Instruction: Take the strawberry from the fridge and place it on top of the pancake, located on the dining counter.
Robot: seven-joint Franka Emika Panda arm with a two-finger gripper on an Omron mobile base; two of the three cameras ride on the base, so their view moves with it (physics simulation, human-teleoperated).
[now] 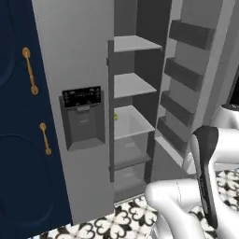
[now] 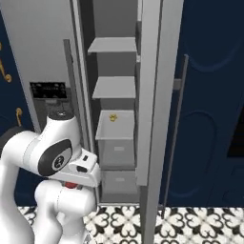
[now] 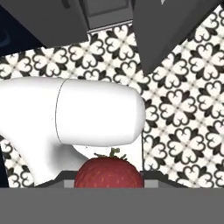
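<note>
So my tool (image 3: 109, 186) was clamped on the strawberry (image 3: 109, 173), which sat red at the bottom center of the hand view, right against the frame's lower edge. The fridge (image 1: 84, 70) took up the middle of the left base view, its right door (image 1: 184, 84) swung wide open toward the upper right. The patterned floor (image 3: 188, 113) lay bare on the right of the hand view, so there was open room there. A small yellow item (image 2: 113, 117) sat on the third shelf (image 2: 114, 126).

Small yellow item (image 2: 113, 116) on fridge shelf (image 2: 116, 129)
</note>
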